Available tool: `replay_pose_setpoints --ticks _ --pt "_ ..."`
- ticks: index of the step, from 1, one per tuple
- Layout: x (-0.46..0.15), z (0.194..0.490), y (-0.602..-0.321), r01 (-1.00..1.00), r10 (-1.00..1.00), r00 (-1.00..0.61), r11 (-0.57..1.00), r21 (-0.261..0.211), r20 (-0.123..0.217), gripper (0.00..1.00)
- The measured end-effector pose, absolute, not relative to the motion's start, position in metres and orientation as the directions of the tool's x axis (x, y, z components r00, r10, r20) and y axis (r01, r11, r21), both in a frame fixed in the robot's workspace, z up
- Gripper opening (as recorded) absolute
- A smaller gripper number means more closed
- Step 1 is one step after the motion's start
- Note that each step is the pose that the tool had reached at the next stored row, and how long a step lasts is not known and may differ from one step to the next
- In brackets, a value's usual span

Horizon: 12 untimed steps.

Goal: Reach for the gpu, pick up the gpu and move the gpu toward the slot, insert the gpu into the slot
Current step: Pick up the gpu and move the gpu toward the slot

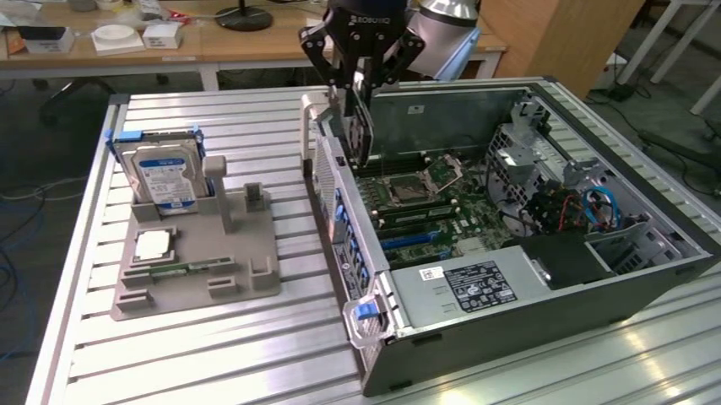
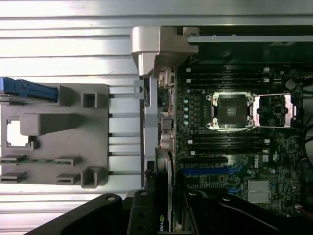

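Biggest worry for us: the gpu [image 1: 360, 135] hangs upright right by the rear wall of the case [image 1: 529, 310], so its lower edge could snag that wall going in. In the wrist view it also looks turned across the line of the blue slot [image 2: 208, 172] and off to one side of it. Pushing down like this would probably hit the board [image 2: 274, 161] rather than seat. Any slip in the grip would tilt it too. The tool [image 1: 358, 89] is clamped on the gpu's top edge, fingers partway closed, and the card is above the case, not yet in the slot.
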<state>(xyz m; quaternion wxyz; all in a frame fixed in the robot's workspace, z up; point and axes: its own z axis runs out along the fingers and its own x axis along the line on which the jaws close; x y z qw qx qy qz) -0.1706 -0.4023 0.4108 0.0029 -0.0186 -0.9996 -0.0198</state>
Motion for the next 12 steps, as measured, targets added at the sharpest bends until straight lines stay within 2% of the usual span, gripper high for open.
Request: replay_pose_setpoints --ticks 12 --pt "-0.154 0.411 -0.402 0.037 0.037 -0.999 0.999 0.039 0.007 0.27"
